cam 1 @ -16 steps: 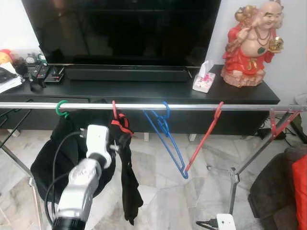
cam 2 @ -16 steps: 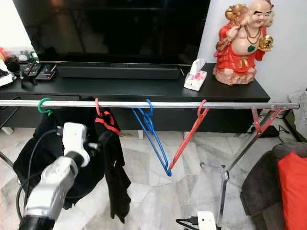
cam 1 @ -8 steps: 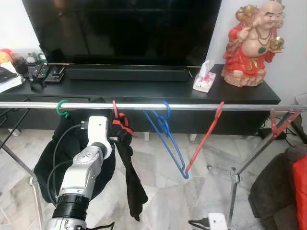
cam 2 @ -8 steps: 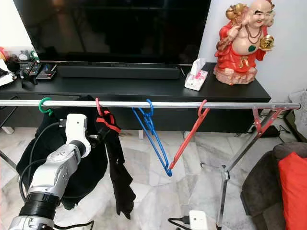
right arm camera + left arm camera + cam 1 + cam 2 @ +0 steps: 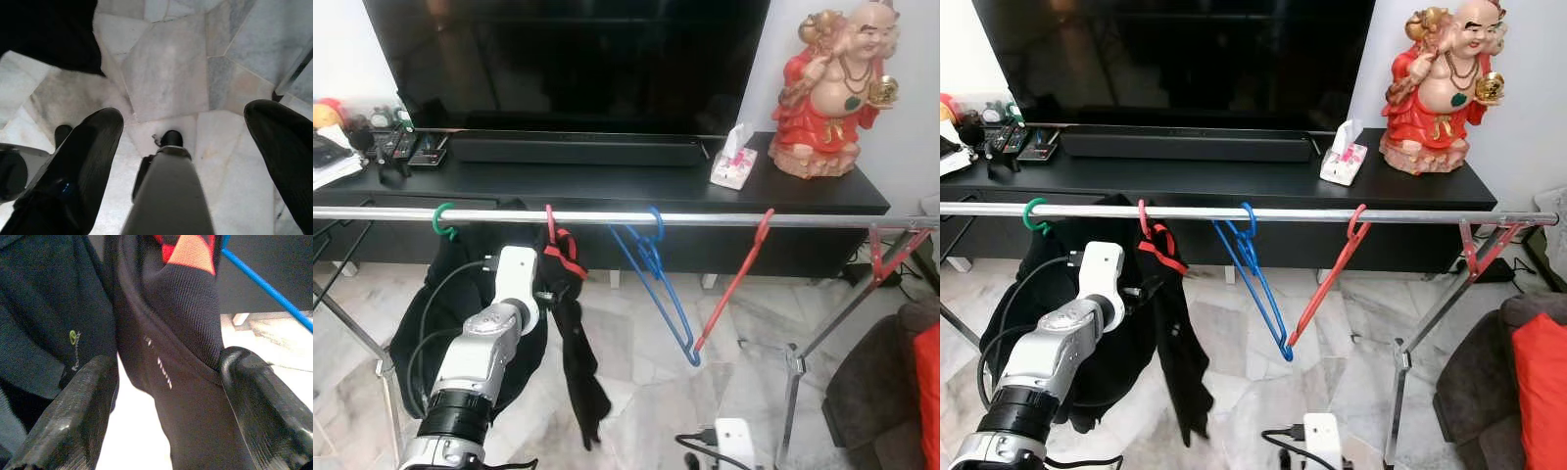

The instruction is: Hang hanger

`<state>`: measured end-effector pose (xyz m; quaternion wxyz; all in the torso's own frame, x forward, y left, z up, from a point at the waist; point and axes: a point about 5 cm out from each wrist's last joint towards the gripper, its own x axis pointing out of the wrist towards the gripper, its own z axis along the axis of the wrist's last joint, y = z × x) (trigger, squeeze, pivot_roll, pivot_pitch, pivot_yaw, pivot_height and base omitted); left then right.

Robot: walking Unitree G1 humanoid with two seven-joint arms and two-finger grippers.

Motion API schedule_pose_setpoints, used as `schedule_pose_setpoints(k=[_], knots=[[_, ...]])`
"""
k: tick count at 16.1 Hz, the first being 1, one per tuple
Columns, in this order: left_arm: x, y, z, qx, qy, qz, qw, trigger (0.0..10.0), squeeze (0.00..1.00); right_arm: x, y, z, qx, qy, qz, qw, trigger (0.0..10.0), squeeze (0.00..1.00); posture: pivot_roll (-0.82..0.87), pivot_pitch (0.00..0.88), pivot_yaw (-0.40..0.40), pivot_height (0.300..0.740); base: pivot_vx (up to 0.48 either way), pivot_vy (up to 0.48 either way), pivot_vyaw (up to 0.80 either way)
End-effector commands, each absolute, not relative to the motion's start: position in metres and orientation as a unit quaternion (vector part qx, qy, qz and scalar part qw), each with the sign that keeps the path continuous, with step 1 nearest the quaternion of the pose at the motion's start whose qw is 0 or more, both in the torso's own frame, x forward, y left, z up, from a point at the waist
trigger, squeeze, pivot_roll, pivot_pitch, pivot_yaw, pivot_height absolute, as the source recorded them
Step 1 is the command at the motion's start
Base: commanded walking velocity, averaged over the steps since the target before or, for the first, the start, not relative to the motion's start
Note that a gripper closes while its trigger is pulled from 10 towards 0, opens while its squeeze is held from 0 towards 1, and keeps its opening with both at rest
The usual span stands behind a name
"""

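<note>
A silver rail (image 5: 705, 218) runs across in front of me. On it hangs a red hanger (image 5: 562, 257) with a black garment (image 5: 576, 352) draped over it. My left gripper (image 5: 548, 290) is raised to that garment just below the hanger. In the left wrist view its fingers (image 5: 78, 416) stand wide apart, open, with the dark cloth (image 5: 181, 401) between them. A green hook (image 5: 440, 220) to the left holds another black garment (image 5: 445, 313). A blue hanger (image 5: 658, 279) and a bare red hanger (image 5: 736, 282) hang further right. My right gripper (image 5: 183, 115) hangs open over the floor.
Behind the rail stands a black TV console (image 5: 607, 181) with a TV (image 5: 568, 59), a tissue box (image 5: 732, 162) and a red figurine (image 5: 832, 93). A rack leg (image 5: 793, 377) and my white right wrist (image 5: 734, 441) are low right. A dark sofa with a red cushion (image 5: 1538, 382) is at far right.
My left arm has reached further forward to the black garment on the red hanger, and the garment's tail has swung a little to the right. The view has shifted slightly.
</note>
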<state>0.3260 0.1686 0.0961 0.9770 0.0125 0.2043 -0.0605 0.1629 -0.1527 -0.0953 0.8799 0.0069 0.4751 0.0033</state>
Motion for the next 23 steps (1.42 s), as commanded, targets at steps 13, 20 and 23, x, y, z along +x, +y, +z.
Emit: schedule_pose_setpoints(k=[13,20,23], knots=[[0.342,0.187,0.087,0.030,0.154,-0.064,0.985,0.0,0.00,0.137,-0.179,-0.102,0.010,0.483,-0.006,0.876,10.0,0.00,-0.02,0.000,-0.020,0.740,0.000,0.000,0.00],[0.344,0.180,0.080,-0.002,0.138,-0.090,0.986,0.0,0.00,0.147,-0.174,-0.100,0.005,0.488,-0.004,0.873,10.0,0.00,-0.03,0.000,-0.025,0.740,0.000,0.000,0.00],[0.344,0.180,0.078,-0.009,0.131,-0.100,0.986,0.0,0.00,0.147,-0.171,-0.100,0.004,0.491,-0.003,0.871,10.0,0.00,-0.02,0.000,-0.026,0.740,0.000,0.000,0.00]])
